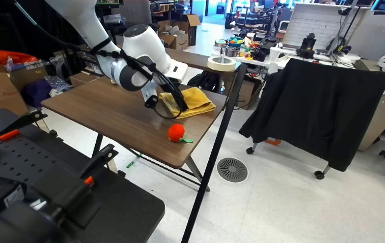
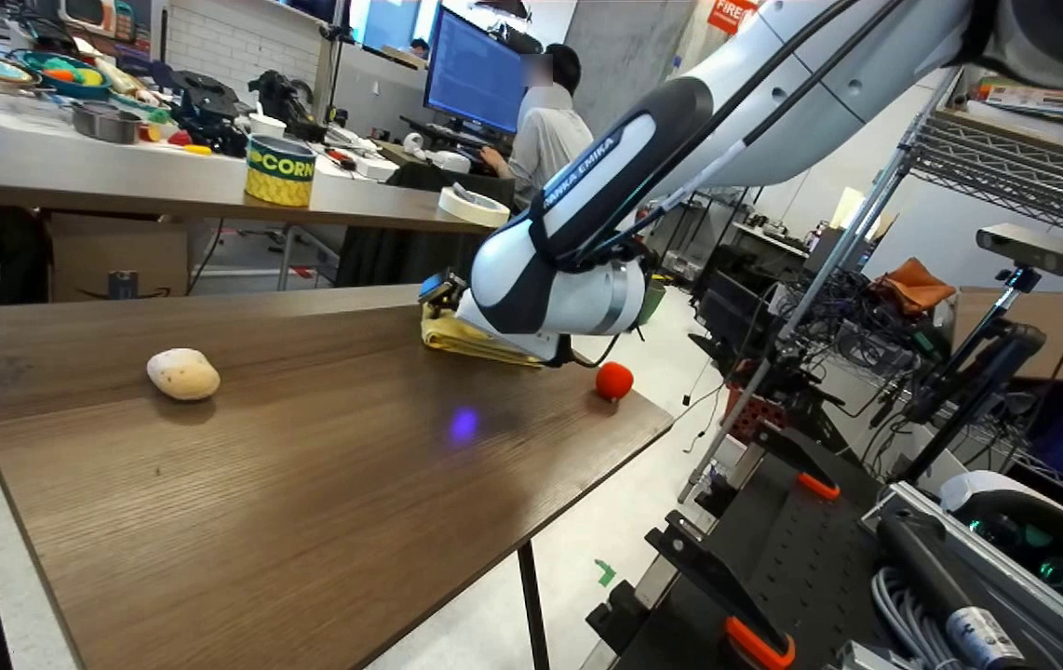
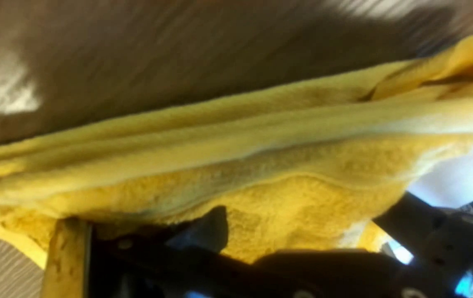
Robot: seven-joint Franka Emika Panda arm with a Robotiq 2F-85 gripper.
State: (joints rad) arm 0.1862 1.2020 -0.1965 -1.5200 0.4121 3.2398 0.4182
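Note:
A folded yellow cloth (image 1: 197,104) lies on the brown table (image 1: 118,111) in both exterior views. My gripper (image 1: 179,100) points down at it, its dark fingers overlapping the cloth in that view. In the wrist view the cloth (image 3: 294,203) fills the middle, and the jaws of the gripper (image 3: 307,215) stand wide apart with cloth showing between them. Whether the fingers touch the fabric cannot be told. A red round object (image 1: 176,132) with a green piece beside it sits near the table corner. A pale, stone-like object (image 2: 183,374) rests farther along the table.
A roll of tape (image 1: 221,63) sits on a raised brown shelf (image 2: 168,186) behind the table, with a yellow corn can (image 2: 280,170) on it. A black post (image 1: 212,155) rises by the table edge. A black bench (image 1: 121,202) with clamps stands nearby.

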